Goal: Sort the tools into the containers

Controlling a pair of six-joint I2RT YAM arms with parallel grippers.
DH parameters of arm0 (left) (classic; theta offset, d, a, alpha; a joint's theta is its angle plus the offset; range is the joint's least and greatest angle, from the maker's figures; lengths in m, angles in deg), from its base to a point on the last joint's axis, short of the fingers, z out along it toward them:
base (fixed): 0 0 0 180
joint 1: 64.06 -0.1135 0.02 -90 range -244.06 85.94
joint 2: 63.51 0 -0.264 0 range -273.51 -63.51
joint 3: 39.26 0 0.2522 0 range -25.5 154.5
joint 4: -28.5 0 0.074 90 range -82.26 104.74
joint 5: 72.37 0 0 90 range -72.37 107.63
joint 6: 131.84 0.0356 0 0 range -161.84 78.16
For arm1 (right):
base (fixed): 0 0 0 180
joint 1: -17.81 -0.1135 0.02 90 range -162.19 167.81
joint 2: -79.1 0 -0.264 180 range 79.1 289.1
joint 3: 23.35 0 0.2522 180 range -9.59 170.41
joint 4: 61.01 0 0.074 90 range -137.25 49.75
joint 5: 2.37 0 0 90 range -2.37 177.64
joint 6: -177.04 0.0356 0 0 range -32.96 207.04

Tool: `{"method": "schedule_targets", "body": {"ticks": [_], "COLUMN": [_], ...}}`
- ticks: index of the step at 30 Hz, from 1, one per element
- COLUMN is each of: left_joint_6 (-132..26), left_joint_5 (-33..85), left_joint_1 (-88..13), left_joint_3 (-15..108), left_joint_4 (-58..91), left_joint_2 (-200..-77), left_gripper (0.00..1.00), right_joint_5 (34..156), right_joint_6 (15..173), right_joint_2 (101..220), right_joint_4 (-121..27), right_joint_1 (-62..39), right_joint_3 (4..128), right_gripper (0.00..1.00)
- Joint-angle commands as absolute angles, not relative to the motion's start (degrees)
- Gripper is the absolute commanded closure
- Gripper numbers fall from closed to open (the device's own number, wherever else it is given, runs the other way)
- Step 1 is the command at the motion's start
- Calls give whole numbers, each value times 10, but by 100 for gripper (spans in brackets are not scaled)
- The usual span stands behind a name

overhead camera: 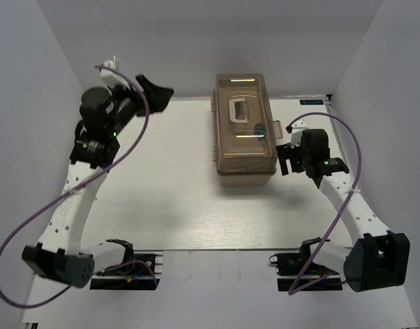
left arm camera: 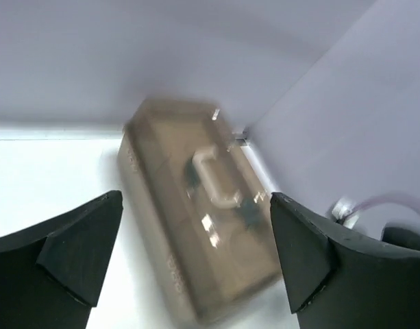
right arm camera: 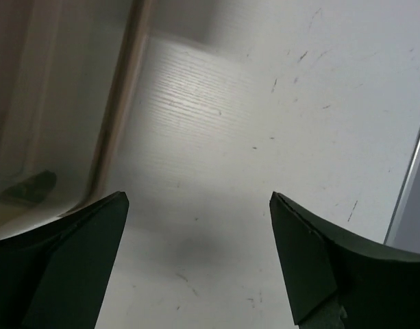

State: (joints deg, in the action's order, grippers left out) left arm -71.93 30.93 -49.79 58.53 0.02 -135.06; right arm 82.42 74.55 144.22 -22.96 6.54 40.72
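The toolbox (overhead camera: 244,130) stands closed on the table (overhead camera: 168,199), right of centre, with its long axis running front to back. The right claw (overhead camera: 286,159), jaws apart and empty, sits just beside its right wall. The left claw (overhead camera: 158,92), also apart, hangs well off to the left.

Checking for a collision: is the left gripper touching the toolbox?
Apart. The top view shows bare table between the left gripper and the toolbox.

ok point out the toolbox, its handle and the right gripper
toolbox (overhead camera: 245,154), top external view, on the near half of its top
handle (overhead camera: 238,101), top external view, on its pale grip
right gripper (right arm camera: 198,197), right wrist view, midway between its fingertips
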Motion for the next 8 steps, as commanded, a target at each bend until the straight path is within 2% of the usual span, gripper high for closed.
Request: {"method": "schedule_targets", "body": {"ticks": [1,3,8], "left_joint_6": [-660,-660,-660], "left_joint_5": [296,296,269], "left_joint_1": [-496,-496,-496], "left_joint_3": [445,371,301], "left_joint_4": [-87,-81,-63], "left_joint_2": [-1345,-1299,-1219], "left_gripper": [0,0,0], "right_joint_5": [869,832,821], "right_joint_6": [813,826,834], "right_joint_2": [1468,1483,1469], "right_joint_4": [-187,-163,-139], "right_joint_1": [62,61,62], "right_joint_3": [465,481,489], "right_gripper": [10,10,10]}}
